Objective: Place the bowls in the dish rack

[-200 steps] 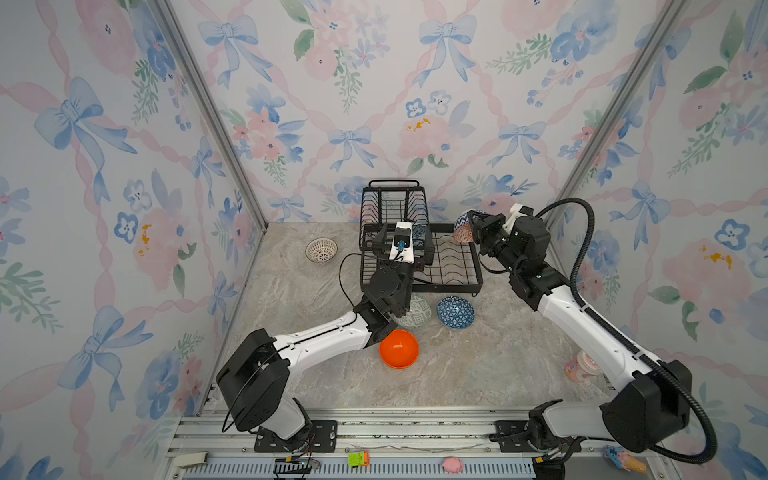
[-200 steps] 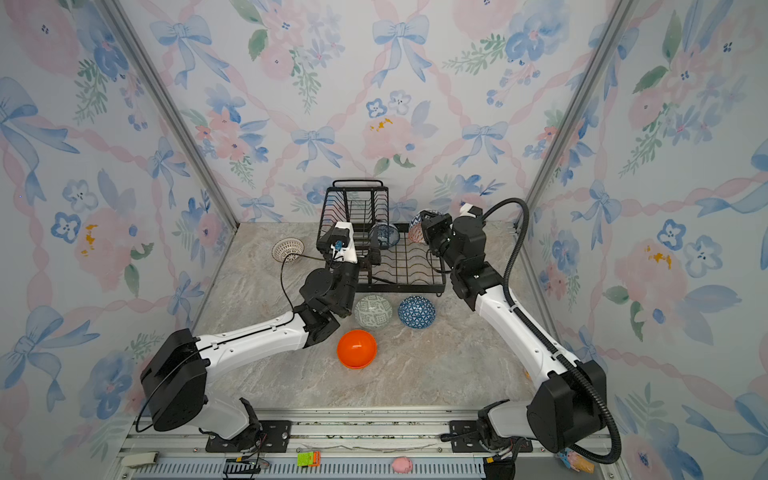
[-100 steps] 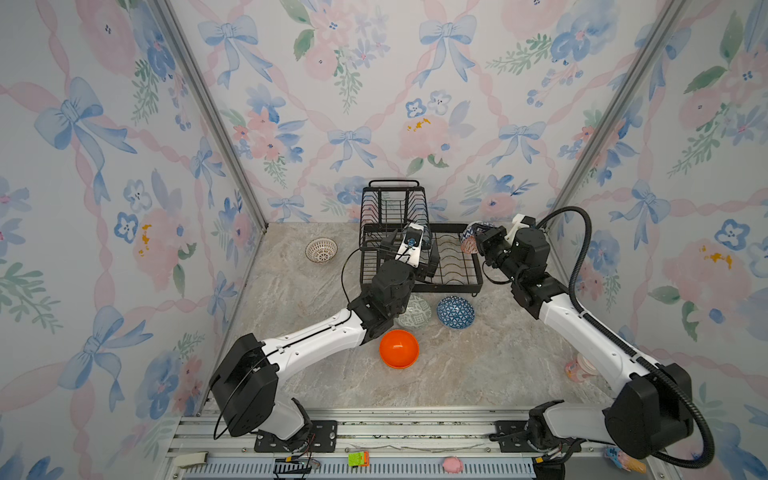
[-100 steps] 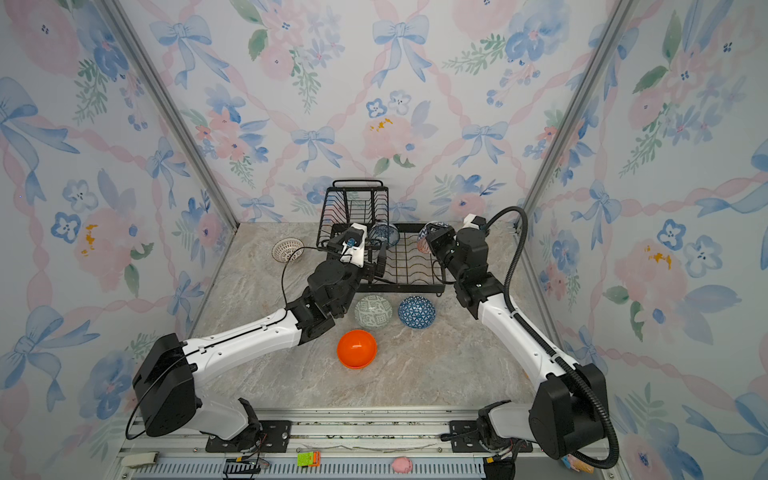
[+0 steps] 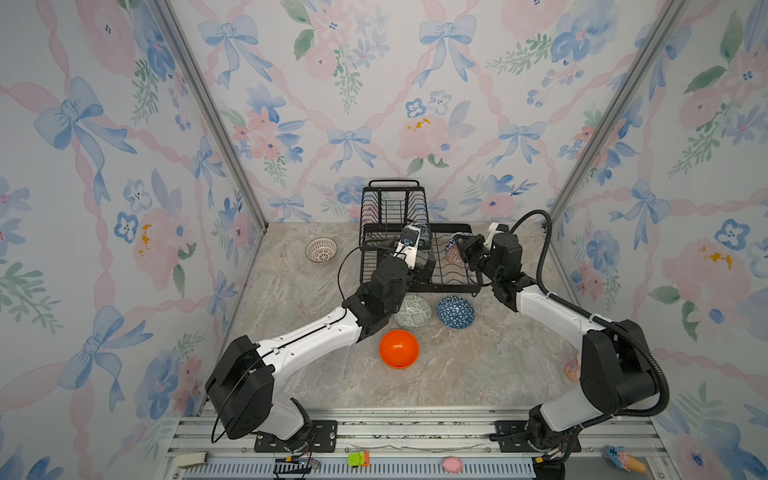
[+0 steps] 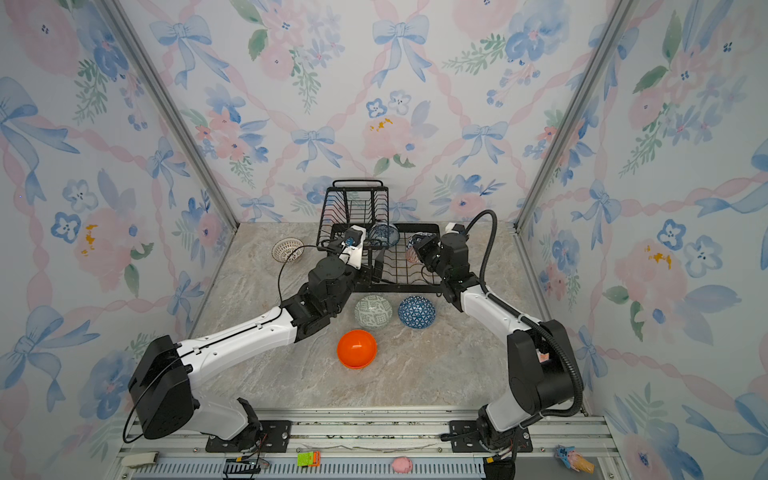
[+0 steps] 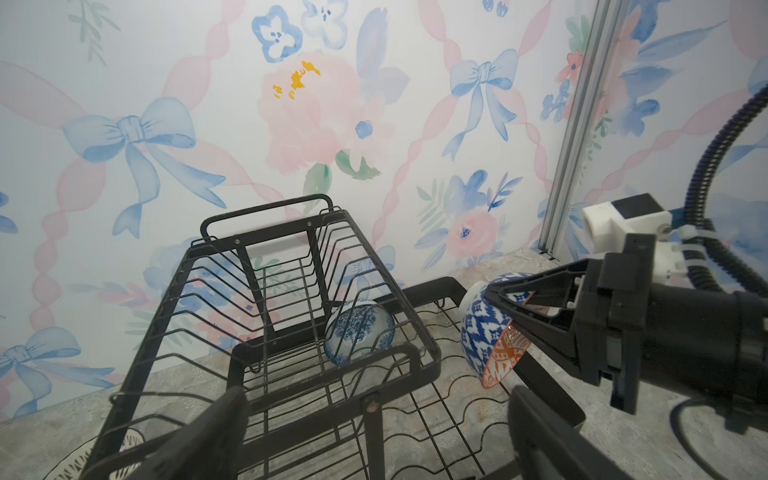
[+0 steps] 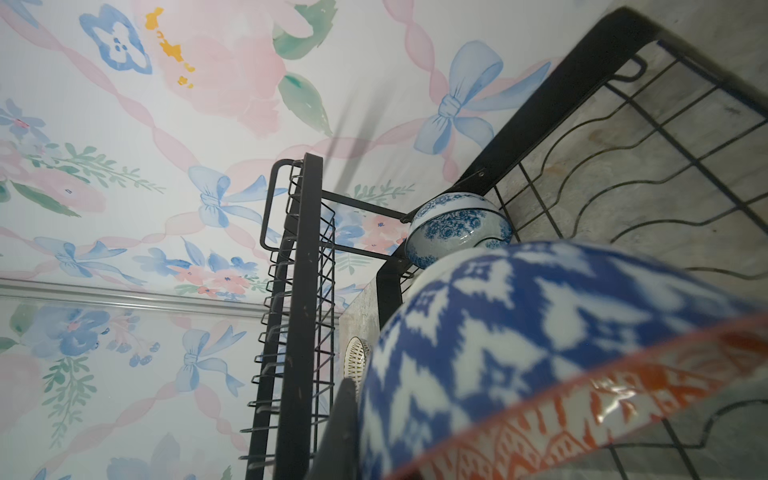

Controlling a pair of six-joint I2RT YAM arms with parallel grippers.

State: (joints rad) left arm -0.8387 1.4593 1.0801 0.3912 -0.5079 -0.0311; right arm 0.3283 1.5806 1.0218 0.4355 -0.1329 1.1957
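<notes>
The left arm (image 5: pixel 307 336) reaches from lower left to the middle of both top views, the left gripper (image 7: pixel 378 395) spread wide and empty. The right arm (image 5: pixel 548 307) extends from lower right, wrist turned leftward, the right gripper (image 7: pixel 505 307) pinched on the rim of a bowl (image 7: pixel 486 332).

In the dish rack (image 8: pixel 301 291) lies a floral bowl (image 8: pixel 457 232); left of it a lattice bowl (image 5: pixel 321 250); before it a patterned bowl (image 5: pixel 413 312), geometric bowl (image 5: pixel 456 312) and plain bowl (image 5: pixel 399 349).

Bright even light, soft shadows; right wrist foreground blurred.
</notes>
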